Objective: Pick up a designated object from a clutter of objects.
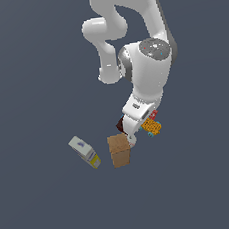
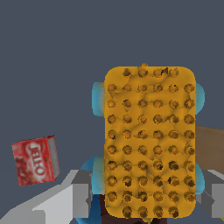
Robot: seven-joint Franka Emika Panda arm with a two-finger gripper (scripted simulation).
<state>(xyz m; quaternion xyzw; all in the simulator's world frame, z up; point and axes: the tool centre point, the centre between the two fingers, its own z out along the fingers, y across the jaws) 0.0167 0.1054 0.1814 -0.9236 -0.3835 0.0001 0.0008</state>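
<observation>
The orange packet, speckled dark with cyan edges, fills the wrist view. My gripper stands astride its near end, and the finger pads touch the cyan edges on both sides. In the exterior view the packet shows tilted beside the hand, and my gripper is low among the clutter. The dark maroon cube is mostly hidden behind the hand. The tan cardboard box stands just to the exterior view's left of the gripper.
The red box with white lettering lies a little apart from the packet. A white-and-yellow carton lies further to the exterior view's left. The tan box's edge shows behind the packet. The floor is plain dark grey.
</observation>
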